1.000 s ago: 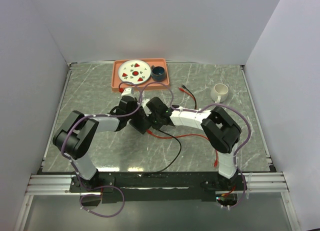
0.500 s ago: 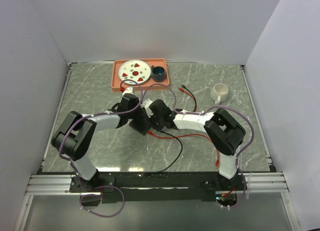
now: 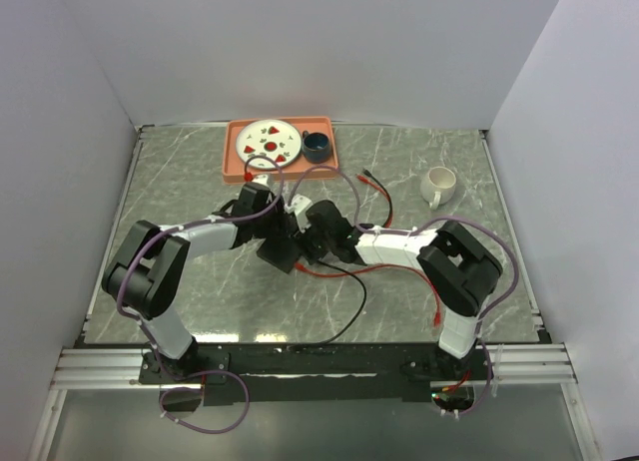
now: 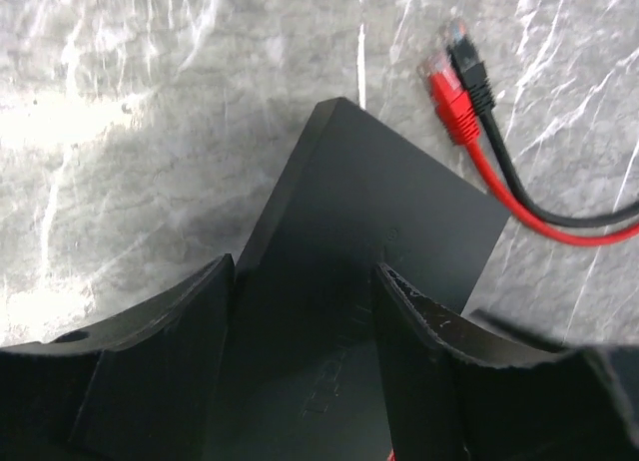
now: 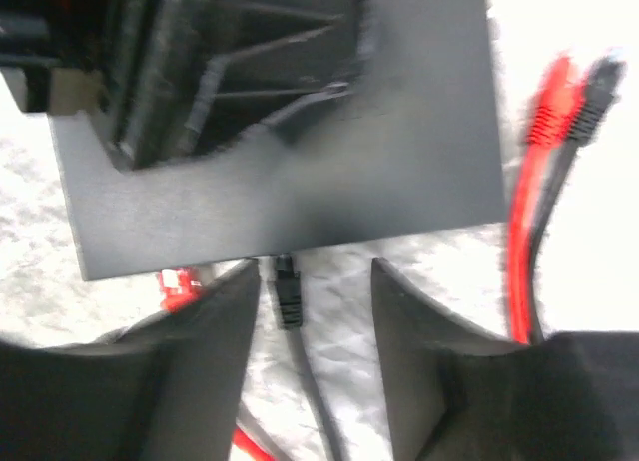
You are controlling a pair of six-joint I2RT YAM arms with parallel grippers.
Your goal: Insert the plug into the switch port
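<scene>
Black cable [image 3: 361,299] loops over the grey worktop [image 3: 200,182] nearest the arm bases and leads up to the work. On my right wrist view the right tool [image 5: 315,276] stands spread and holds nothing. The black plug [image 5: 288,299] lies in the gap between its fingers, touching neither, with its nose right at the edge of the switch [image 5: 329,182] that faces this tool. I cannot tell whether it is clicked home or only resting at the port mouth, as the picture is blurred there. A red plug [image 5: 175,281] sits at the same edge, just beside it.

Further out, the switch lies flat mid-worktop. The left tool [image 4: 305,269] hangs over its far end with fingers apart, clamped on nothing that I can see. Beyond that, a loose pair of plugs [image 4: 454,92], one red and one black, lies just off the switch corner. The orange tray [image 3: 230,157] sits at the back, well apart.

To do this step well I would first brace the switch with the left tool so it cannot slide. Then I would pinch the black plug by its body, line it up square to the port and push straight in — no twisting, and clear of the red plug.
</scene>
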